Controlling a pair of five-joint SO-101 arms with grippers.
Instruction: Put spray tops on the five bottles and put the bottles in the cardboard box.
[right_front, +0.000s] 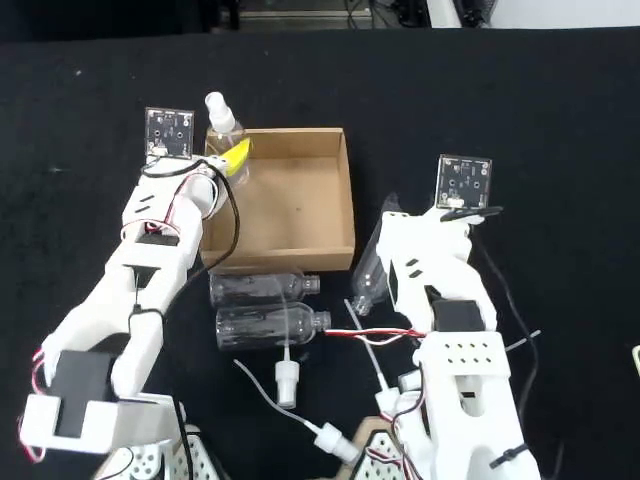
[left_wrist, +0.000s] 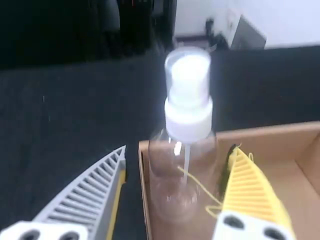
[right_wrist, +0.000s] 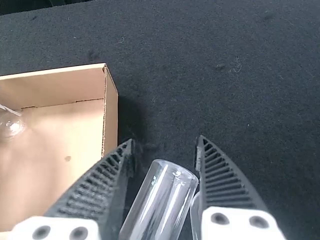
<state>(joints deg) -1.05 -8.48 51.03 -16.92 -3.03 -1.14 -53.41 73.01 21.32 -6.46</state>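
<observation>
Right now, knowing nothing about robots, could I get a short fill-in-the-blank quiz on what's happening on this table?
1. The standing bottle at the left tool wears a white ___ top.
2. That tool has one grey finger and one ___ finger.
3. The tilted bottle lies below the ___ tool's fingers.
4. ___ uncapped bottles lie on the black cloth in front of the cardboard box.

Missing words: spray; yellow; right; two.
</observation>
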